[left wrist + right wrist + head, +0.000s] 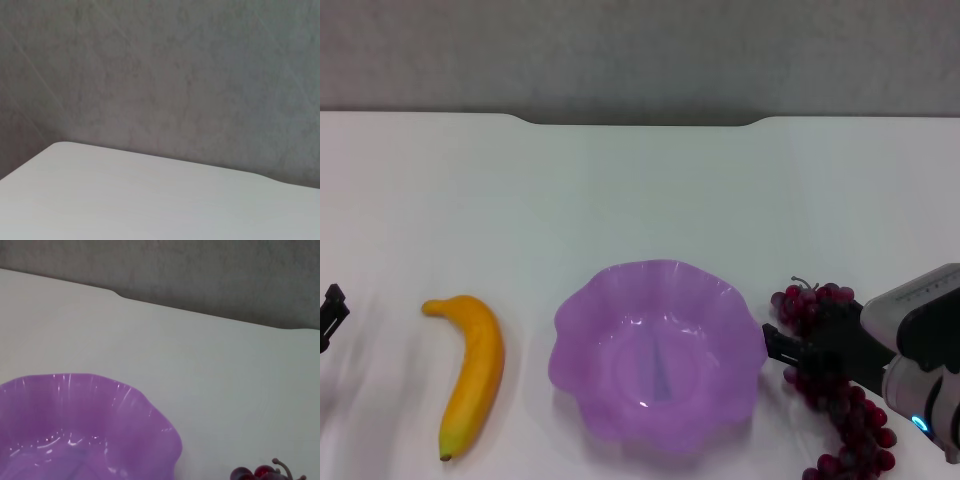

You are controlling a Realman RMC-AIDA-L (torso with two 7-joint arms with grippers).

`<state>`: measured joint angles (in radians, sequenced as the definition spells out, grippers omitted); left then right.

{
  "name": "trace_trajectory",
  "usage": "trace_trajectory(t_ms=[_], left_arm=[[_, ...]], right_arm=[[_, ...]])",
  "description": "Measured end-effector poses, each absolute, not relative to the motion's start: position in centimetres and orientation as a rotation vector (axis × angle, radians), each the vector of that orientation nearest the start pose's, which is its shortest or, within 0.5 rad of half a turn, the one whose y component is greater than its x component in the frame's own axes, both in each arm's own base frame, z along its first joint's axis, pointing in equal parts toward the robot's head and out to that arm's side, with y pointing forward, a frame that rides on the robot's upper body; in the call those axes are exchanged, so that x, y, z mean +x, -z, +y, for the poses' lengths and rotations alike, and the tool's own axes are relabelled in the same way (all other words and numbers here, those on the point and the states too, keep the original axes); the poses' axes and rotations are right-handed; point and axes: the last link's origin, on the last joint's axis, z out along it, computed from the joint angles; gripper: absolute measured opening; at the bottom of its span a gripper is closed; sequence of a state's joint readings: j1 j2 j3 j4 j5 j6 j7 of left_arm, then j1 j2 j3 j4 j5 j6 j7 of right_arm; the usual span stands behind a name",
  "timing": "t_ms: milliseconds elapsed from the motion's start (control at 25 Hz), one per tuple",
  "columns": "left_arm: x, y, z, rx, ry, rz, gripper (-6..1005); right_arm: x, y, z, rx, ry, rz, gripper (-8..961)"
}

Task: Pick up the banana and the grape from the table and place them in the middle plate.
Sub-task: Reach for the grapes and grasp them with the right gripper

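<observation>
My right gripper (790, 352) sits low over the grape (840, 390) on the white counter (640, 190), just right of the middle plate (658, 355); I cannot tell how wide its jaws stand. The bunch lies touching or nearly touching the purple dish's rim. The banana (470, 370) lies on the counter left of the plate, apart from it. My left gripper (330, 315) waits at the counter's left edge, its jaws unreadable.
</observation>
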<state>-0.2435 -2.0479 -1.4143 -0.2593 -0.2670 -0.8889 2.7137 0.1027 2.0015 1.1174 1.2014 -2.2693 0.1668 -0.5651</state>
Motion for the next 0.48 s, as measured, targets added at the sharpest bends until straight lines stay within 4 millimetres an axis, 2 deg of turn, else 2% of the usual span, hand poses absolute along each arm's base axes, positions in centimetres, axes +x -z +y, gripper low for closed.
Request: trace_trajectory(t_ms=[480], left_arm=[[-40.4,-0.3,29.0,-1.467,0.585,-0.937,907]], right_arm=[[27.7,6.1,31.0,-2.061,-0.207,0.781,890]])
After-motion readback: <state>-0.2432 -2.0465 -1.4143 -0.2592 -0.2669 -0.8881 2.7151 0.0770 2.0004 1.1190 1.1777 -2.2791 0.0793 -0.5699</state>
